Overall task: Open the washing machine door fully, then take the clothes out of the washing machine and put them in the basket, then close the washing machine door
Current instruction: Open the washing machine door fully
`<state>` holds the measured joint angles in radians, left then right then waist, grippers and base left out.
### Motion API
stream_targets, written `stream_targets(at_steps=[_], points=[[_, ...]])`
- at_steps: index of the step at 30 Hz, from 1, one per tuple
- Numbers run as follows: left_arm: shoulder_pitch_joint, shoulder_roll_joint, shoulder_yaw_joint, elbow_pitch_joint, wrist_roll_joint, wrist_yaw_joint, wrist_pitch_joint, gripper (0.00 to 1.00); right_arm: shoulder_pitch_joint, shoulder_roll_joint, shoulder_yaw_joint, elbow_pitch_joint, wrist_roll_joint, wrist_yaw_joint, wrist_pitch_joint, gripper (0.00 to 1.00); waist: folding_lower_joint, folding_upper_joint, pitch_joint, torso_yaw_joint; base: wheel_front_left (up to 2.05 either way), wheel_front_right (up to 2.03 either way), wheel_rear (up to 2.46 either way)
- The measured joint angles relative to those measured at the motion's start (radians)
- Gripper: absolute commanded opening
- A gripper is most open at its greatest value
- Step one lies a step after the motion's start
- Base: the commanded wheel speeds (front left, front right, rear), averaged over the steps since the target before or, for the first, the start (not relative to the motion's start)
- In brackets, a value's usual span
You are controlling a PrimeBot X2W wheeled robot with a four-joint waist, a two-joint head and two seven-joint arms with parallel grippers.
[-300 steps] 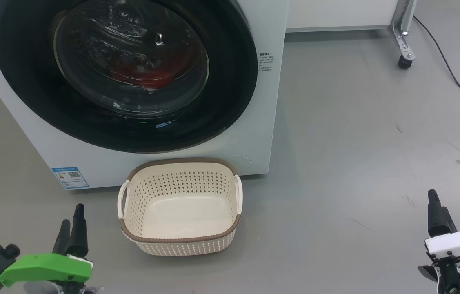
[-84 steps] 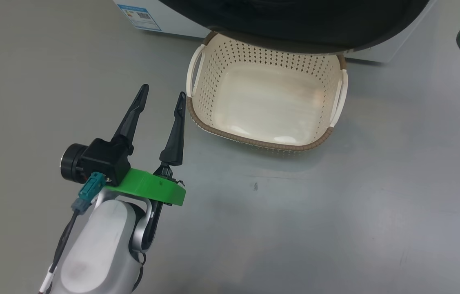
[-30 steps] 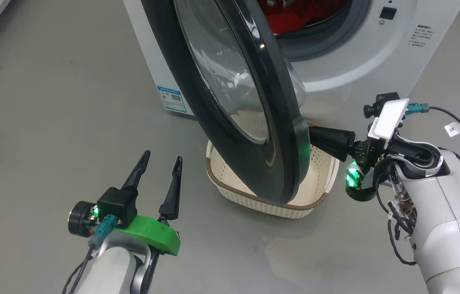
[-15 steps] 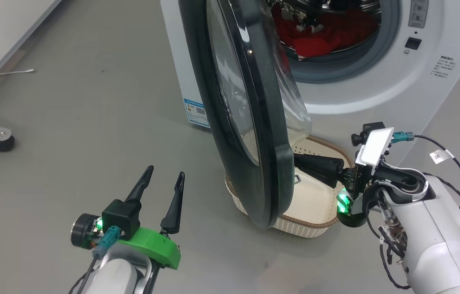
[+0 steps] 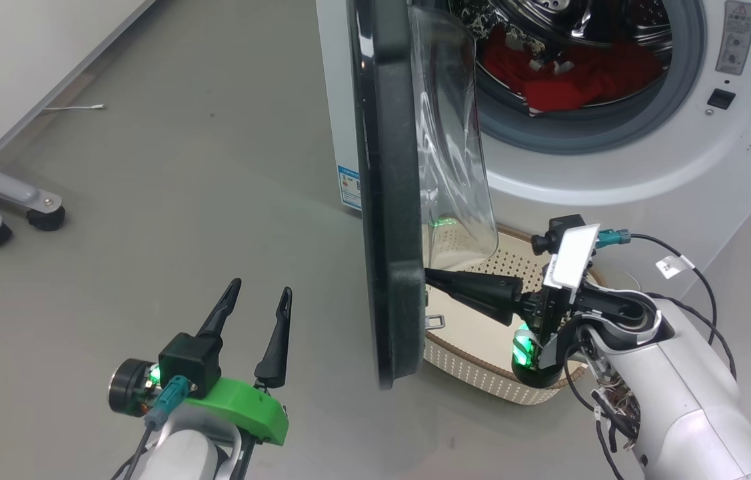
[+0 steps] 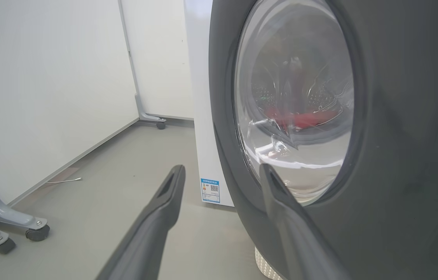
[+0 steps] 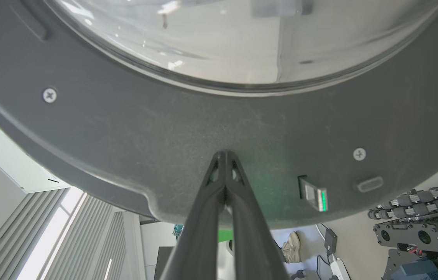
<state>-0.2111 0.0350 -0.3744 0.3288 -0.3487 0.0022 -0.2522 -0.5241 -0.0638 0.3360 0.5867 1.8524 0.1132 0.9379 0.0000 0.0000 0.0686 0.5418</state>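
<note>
Grey floor (image 5: 182, 167) underlies the washing machine door (image 5: 388, 200), edge-on between the right gripper (image 5: 428, 273), jaws shut and touching its inner face, and the wide-jawed left gripper (image 5: 261, 287).

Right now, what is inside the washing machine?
Red clothes lie low in the steel drum of the washing machine. The open door stands to the left of the drum's opening, so what lies in the drum's left part can be seen.
</note>
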Motion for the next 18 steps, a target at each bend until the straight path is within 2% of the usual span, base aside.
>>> stream_targets(at_steps=[11,18], points=[[0.007,0.000,0.015,-0.017,0.005,0.000,0.000,1.00,0.000,0.000,0.085,-0.025,0.054,0.000,-0.060,0.00,0.0000,0.0000,0.010,0.006,0.00,0.00,0.00],[0.009,0.000,0.019,-0.020,0.004,0.001,0.000,1.00,0.001,0.001,0.083,-0.026,0.055,0.003,-0.115,0.00,0.0000,0.0000,0.011,0.003,0.00,0.00,0.00]])
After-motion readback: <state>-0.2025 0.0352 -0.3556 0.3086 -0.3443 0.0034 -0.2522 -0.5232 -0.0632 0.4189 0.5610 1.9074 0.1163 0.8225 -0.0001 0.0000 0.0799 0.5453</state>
